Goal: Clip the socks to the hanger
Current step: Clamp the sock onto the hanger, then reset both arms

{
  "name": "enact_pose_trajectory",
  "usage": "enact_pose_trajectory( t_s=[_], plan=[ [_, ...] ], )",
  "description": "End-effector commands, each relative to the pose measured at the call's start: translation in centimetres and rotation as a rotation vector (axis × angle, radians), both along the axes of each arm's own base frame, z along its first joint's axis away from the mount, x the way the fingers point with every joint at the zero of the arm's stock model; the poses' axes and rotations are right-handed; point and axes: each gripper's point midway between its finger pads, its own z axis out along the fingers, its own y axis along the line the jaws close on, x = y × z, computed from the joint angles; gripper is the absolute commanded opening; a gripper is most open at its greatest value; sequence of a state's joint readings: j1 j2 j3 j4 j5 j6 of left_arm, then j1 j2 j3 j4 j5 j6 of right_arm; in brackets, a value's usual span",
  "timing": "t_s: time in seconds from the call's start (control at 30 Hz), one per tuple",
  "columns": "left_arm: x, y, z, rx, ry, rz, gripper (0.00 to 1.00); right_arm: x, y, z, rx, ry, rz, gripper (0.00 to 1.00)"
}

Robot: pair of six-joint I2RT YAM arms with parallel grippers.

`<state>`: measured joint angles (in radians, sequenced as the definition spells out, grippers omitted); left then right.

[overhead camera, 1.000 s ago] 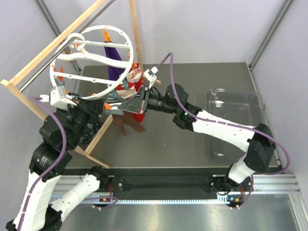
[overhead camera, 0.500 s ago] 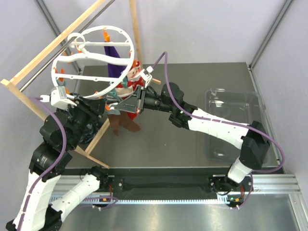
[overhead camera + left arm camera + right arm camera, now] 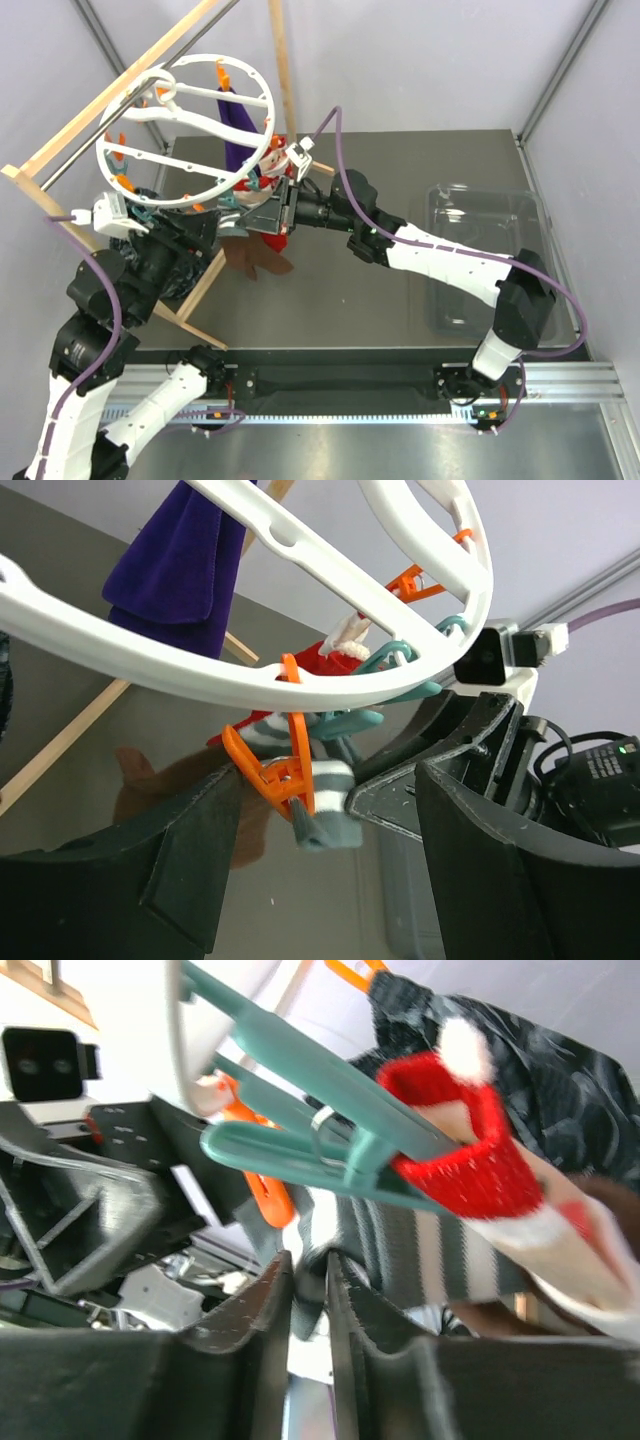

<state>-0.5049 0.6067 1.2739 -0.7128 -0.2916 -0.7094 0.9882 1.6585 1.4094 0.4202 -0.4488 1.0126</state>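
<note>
No legible text or labels

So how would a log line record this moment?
stage: clipping grey/white striped sock to white plastic ring hanger | right gripper: shut on sock's striped cuff | left gripper: open, straddling small orange clip on hanger rim

Hanger [image 3: 330, 688]: white ring and spokes.
Orange clip [image 3: 272, 772]: bright orange, solid.
Teal clip [image 3: 300, 1145]: teal, solid.
Red sock [image 3: 470, 1175]: red cuff, white pompom, pale patch; separate sock behind it: grey/white stripes.
Purple sock [image 3: 180, 560], far left: plain deep purple.
My left fingers [image 3: 500, 820], right fingers [image 3: 235, 1360]: black.
Frame [image 3: 279, 50]: pale wood.
Table [image 3: 400, 170]: grey.
</note>
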Motion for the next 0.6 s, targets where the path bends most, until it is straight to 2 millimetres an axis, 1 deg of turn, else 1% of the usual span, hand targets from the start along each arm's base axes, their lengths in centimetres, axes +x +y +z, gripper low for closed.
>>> enact_pose_trajectory(
  t_s=[0.0,0.03,0.13,0.2,0.23,0.3,0.33,0.37,0.4,0.43,0.47,0.5,0.53,0.57],
  plan=[
    [-1.3,0.5,1.6,-0.008,-0.061,-0.016,0.74,-0.6,0.2,2.3,0.025,-0.077,0.001,0.22],
    [-1.6,0.5,1.6,-0.002,-0.065,-0.022,0.74,-0.6,0.1,2.1,0.011,-0.08,-0.005,0.28],
    [-2.4,0.8,1.6,0.02,-0.083,-0.039,0.72,-0.2,-0.1,0.7,-0.061,-0.094,-0.028,0.36],
    [-3.2,0.8,1.4,0.031,-0.099,-0.063,0.7,-0.3,-0.3,-0.5,-0.114,-0.114,-0.026,0.38],
    [-3.5,0.8,1.2,0.047,-0.103,-0.073,0.69,-0.4,-0.6,-0.7,-0.129,-0.122,-0.025,0.4],
    [-4.3,0.4,1.3,0.055,-0.122,-0.12,0.66,-0.4,-1.1,-2.0,-0.177,-0.16,-0.033,0.42],
    [-4.7,0.2,1.1,0.072,-0.123,-0.139,0.66,-0.5,-1.8,-2.7,-0.223,-0.161,-0.041,0.45],
    [-5.2,-0.2,1.2,0.076,-0.131,-0.173,0.66,-0.4,-2.3,-3.3,-0.254,-0.205,-0.054,0.45],
    [-5.8,-0.3,1.4,0.077,-0.149,-0.197,0.65,0.0,-2.8,-4.4,-0.299,-0.211,-0.083,0.48],
    [-6.1,-0.5,1.4,0.084,-0.16,-0.215,0.65,-0.1,-3.6,-5.8,-0.364,-0.209,-0.089,0.5],
    [-6.5,-0.6,1.7,0.086,-0.176,-0.232,0.65,0.0,-4.6,-5.8,-0.39,-0.259,-0.107,0.54],
    [-7.0,-1.1,1.9,0.098,-0.192,-0.275,0.65,-0.1,-5.9,-6.5,-0.438,-0.262,-0.132,0.57],
    [-7.2,-1.4,1.9,0.105,-0.197,-0.295,0.64,0.2,-6.4,-6.4,-0.444,-0.289,-0.155,0.59],
    [-7.7,-2.0,2.1,0.111,-0.203,-0.338,0.64,0.2,-7.4,-7.6,-0.508,-0.307,-0.164,0.61]
  ],
)
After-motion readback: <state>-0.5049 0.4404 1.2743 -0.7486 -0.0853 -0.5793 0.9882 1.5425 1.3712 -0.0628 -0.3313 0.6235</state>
